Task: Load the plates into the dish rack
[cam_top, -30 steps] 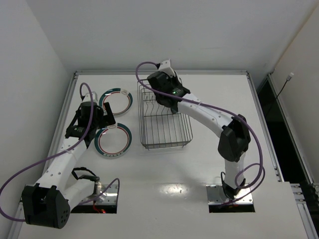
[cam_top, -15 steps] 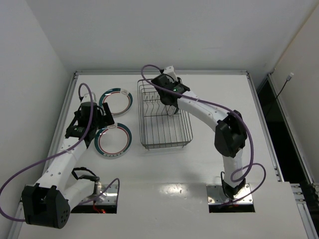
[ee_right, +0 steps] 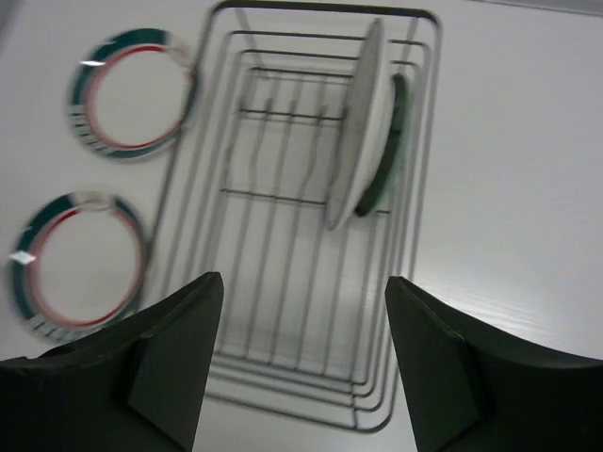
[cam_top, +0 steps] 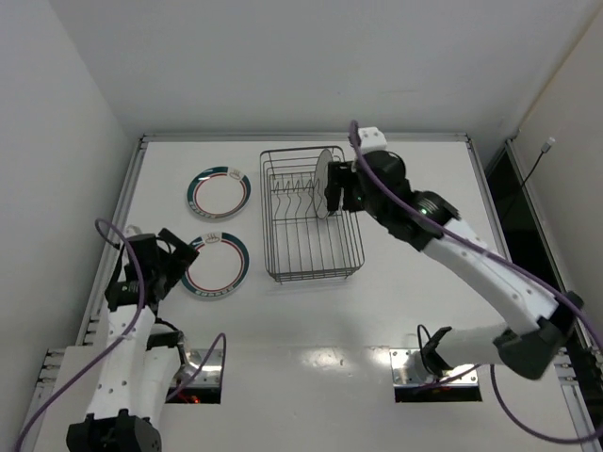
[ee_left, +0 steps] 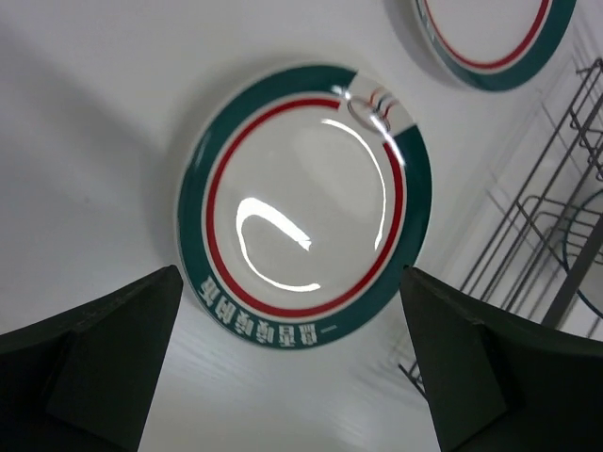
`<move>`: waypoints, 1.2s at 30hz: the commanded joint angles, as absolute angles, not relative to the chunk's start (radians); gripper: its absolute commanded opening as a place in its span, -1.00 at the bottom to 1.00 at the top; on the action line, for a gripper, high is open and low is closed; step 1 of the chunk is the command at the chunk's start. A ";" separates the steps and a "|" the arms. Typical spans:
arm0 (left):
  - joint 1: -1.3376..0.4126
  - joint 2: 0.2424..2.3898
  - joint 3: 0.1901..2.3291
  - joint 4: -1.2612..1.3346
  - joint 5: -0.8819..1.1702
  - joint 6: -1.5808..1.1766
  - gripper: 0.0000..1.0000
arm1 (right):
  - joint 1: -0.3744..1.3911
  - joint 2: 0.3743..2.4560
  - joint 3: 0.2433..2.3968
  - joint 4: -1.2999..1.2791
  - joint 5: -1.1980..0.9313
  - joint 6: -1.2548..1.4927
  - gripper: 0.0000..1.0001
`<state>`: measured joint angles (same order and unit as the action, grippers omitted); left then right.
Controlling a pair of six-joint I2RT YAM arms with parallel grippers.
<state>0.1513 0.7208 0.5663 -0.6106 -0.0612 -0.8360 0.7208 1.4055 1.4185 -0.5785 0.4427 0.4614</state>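
Two plates lie flat on the table (cam_top: 405, 301) left of the dish rack (cam_top: 314, 275), the near plate (ee_left: 301, 198) straight ahead of the spread, empty left fingers (ee_left: 94, 358); the right fingers (ee_right: 170, 358), also spread and empty, hang above the dish rack's two racked plates (ee_right: 353, 132).

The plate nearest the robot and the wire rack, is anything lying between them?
Nothing, just bare white table between the plate and the dish rack, seen in the top view.

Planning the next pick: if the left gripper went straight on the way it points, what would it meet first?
Most likely the nearer teal-rimmed plate, which sits dead ahead in the wrist view.
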 commanded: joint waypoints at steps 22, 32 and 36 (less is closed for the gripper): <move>0.232 0.882 0.143 -0.210 0.291 -1.112 -0.68 | 0.719 0.931 1.147 -0.574 0.143 0.663 0.34; 0.206 0.701 0.533 -0.562 0.250 -1.002 -1.00 | 0.719 0.942 1.132 -0.540 0.083 0.673 0.53; 0.184 0.752 0.821 -0.600 0.247 -0.959 -1.00 | 0.719 0.966 1.088 -0.419 -0.035 0.695 0.59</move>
<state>0.2073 0.7486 0.6456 -0.5854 0.2440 -1.0092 0.7223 0.9451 1.1053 -0.5434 0.0708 0.6636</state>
